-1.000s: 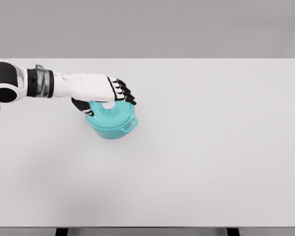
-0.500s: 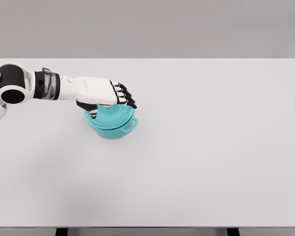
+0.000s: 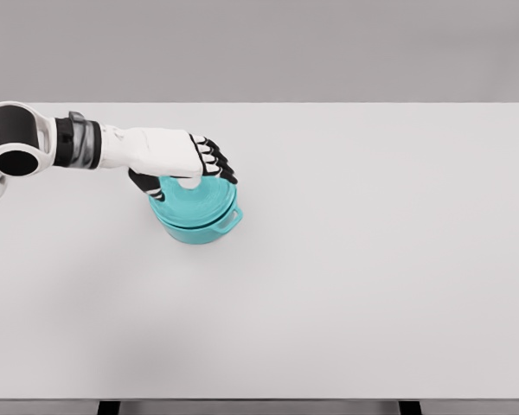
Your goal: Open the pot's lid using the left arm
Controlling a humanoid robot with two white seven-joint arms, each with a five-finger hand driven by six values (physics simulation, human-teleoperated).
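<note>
Grey wall fills the background behind a wide white tabletop [image 3: 346,285] that carries only one thing, and we see nothing else near it to knock over. Our left arm [image 3: 78,145] comes in from the left edge, running level across the surface toward the left half of the tabletop. There stands the teal pot [image 3: 201,226], closer to the middle than to the left edge and well clear of every edge, one small side handle pointing toward the right. Its lid [image 3: 195,203] appears raised a little and tilted, with a visible seam between it and the pot rim, though we cannot tell whether it is fully free. Our left hand [image 3: 177,160] sits on top of the lid, dark fingers [image 3: 216,164] stretched out past the knob, thumb tucked underneath at the near-left side; the knob itself is only partly hidden by the hand, and the fingers are not closed on it.

We judge the main risk to be a weak hold: if the fingers only brush the knob, the tilted lid may slip and drop back onto the rim, or slide off sideways onto the tabletop. A lid edge catching the rim could also drag or tip the pot. Our right arm is out of view.
</note>
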